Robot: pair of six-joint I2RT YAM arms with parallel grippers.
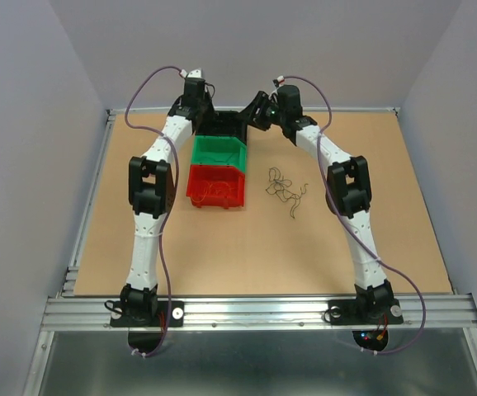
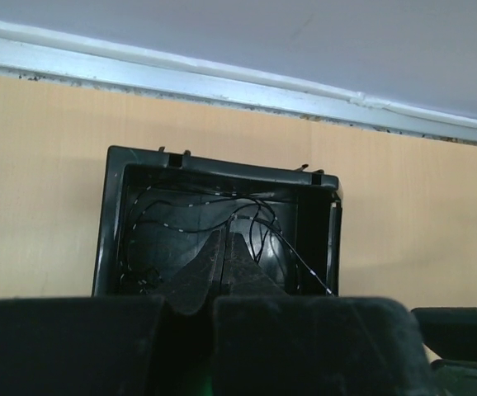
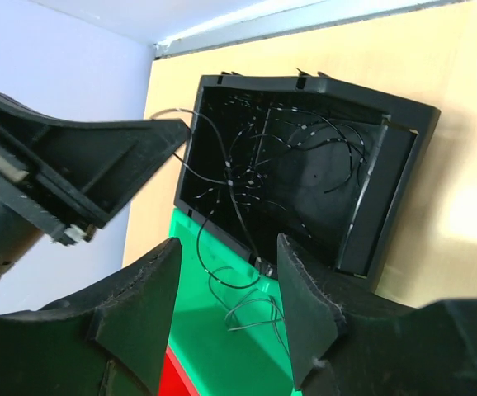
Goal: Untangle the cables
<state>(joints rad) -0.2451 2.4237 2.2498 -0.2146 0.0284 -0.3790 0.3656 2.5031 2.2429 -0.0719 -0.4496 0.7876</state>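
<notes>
A wispy clump of thin cables (image 1: pixel 284 188) lies on the table right of the bins. Black cables with white marks (image 2: pixel 181 224) lie in the black bin (image 2: pixel 110 214), the farthest of the three. My left gripper (image 2: pixel 224 241) is shut above that bin, and a black cable rises from its tips. It also shows in the right wrist view (image 3: pixel 182 130) and the top view (image 1: pixel 212 114). My right gripper (image 3: pixel 229 247) is open over the edge between the black bin (image 3: pixel 403 124) and the green bin (image 3: pixel 214 346). A black cable loop (image 3: pixel 247 309) hangs there between its fingers, untouched.
The black, green (image 1: pixel 218 151) and red (image 1: pixel 216 186) bins stand in a column at the table's far middle. The red bin holds thin orange wire. A metal rail (image 2: pixel 222 82) and a grey wall bound the far edge. Both grippers (image 1: pixel 253 115) are close together.
</notes>
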